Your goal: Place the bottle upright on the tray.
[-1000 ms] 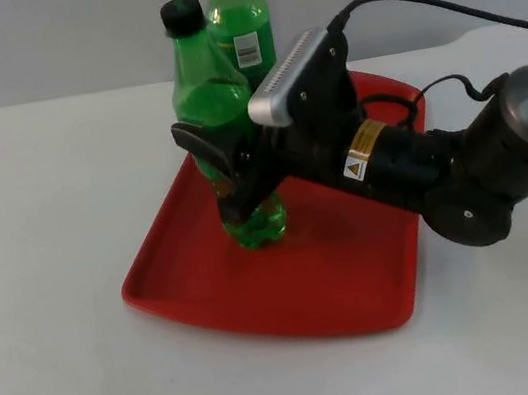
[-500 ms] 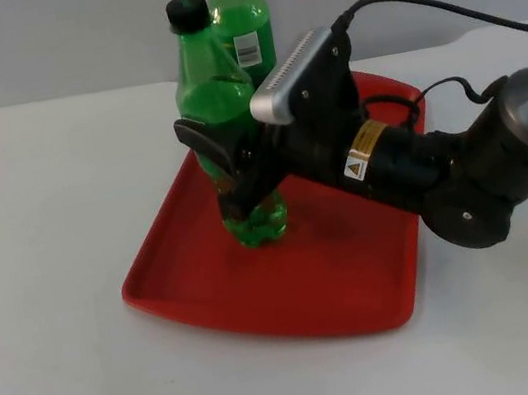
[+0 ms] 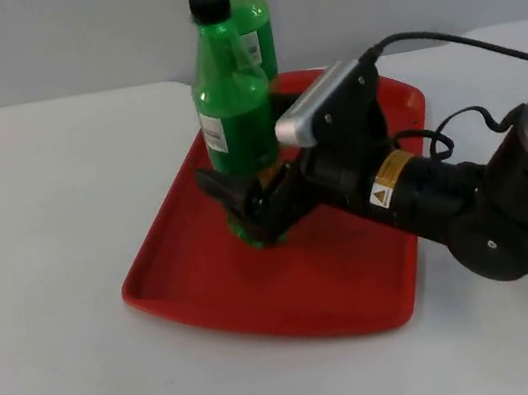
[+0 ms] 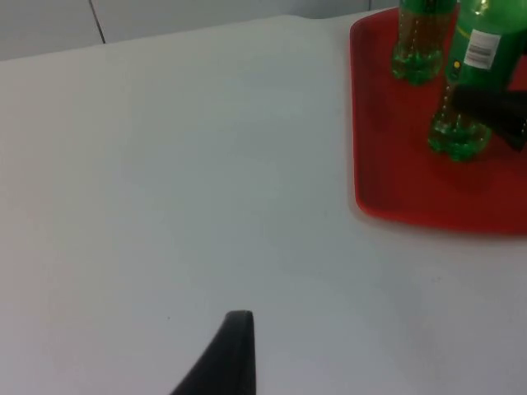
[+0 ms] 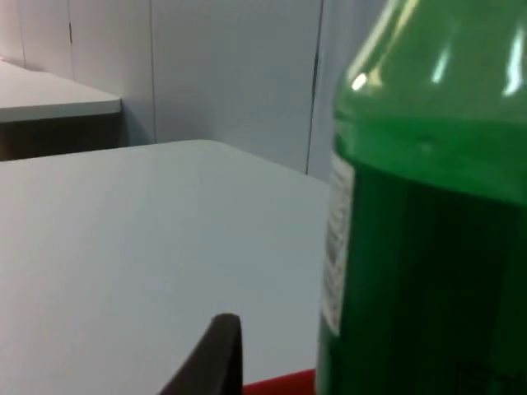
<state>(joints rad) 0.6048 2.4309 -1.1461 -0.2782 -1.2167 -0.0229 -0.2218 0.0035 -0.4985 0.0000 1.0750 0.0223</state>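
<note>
A green bottle (image 3: 232,111) with a black cap stands upright on the red tray (image 3: 198,290), near its middle. My right gripper (image 3: 250,205) is low around the bottle's lower part, one finger on each side. It is open: in the right wrist view a strip of tray shows between the black fingertip (image 5: 218,354) and the bottle (image 5: 428,206). The left wrist view has the same bottle (image 4: 473,58) on the tray (image 4: 395,197), with a black finger (image 4: 494,111) across it. My left gripper (image 4: 237,346) waits over the table, to the left of the tray.
A second green bottle (image 3: 244,18) stands upright at the tray's far edge, just behind the first; it is also in the left wrist view (image 4: 420,41). White table top (image 3: 39,245) surrounds the tray, and the grey wall (image 3: 65,38) closes the back.
The bottle went from leaning left to standing upright on the same spot. My right gripper sank lower along it and drew back to the right, its fingers off the bottle.
</note>
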